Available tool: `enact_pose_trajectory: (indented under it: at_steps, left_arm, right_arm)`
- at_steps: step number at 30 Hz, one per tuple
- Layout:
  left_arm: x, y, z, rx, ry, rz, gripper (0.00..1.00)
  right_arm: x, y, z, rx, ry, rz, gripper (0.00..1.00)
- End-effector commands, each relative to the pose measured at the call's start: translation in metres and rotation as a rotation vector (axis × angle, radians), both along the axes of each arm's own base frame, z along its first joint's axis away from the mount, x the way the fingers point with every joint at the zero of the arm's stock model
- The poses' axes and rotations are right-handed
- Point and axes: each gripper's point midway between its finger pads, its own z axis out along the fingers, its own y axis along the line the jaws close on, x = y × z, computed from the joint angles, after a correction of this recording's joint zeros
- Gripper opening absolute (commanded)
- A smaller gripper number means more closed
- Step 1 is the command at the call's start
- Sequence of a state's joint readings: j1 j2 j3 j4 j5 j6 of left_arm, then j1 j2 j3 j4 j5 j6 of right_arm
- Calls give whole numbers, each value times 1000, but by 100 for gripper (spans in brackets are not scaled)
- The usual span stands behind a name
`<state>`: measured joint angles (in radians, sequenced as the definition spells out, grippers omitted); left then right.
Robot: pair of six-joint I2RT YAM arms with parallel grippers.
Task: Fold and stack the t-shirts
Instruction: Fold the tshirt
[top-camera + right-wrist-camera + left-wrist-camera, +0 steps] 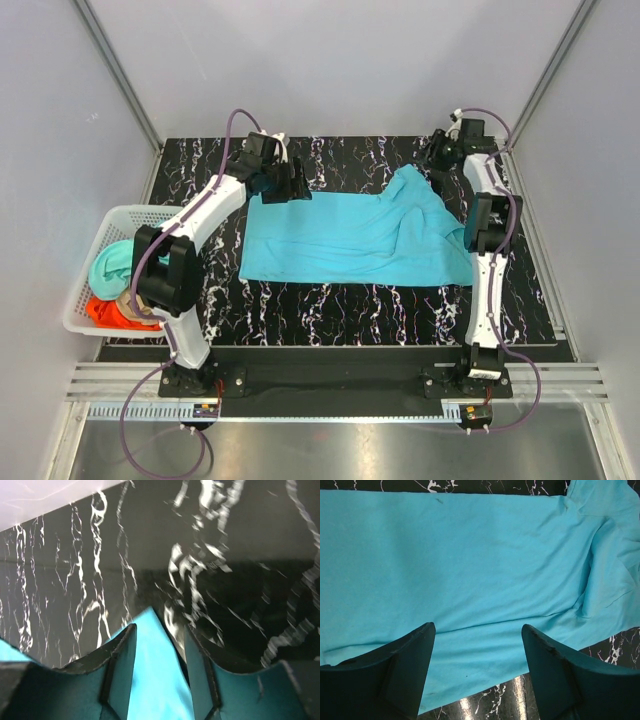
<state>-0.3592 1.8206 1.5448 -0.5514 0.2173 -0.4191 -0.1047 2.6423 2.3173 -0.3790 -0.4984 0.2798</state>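
The bright cyan t-shirt (350, 240) lies spread across the middle of the black marbled table, its right part rumpled and rising to a peak at the far right. It fills the left wrist view (470, 555). My left gripper (293, 186) hovers over the shirt's far left corner, open and empty (478, 627). My right gripper (437, 160) is at the far right by the peak. In the right wrist view its jaws (160, 630) stand partly apart, with a pointed tip of the cyan cloth (152, 675) between them and a dark gap beside the right finger.
A white lattice basket (80, 290) stands off the table's left edge. It holds a mint-teal shirt (108, 262), a tan shirt (127, 306) and an orange-red shirt (103, 313). Grey walls close in the back and both sides.
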Motion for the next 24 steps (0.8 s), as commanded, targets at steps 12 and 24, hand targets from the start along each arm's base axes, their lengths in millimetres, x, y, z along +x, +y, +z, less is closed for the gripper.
enact_pose_trajectory:
  at_steps: [12, 24]
  left_arm:
    - [2, -20, 11, -114, -29, -52, 75]
    - [1, -21, 10, -123, -20, -51, 75]
  right_arm:
    - [37, 25, 13, -182, -121, -56, 52]
    - [18, 31, 9, -274, -121, 129, 43]
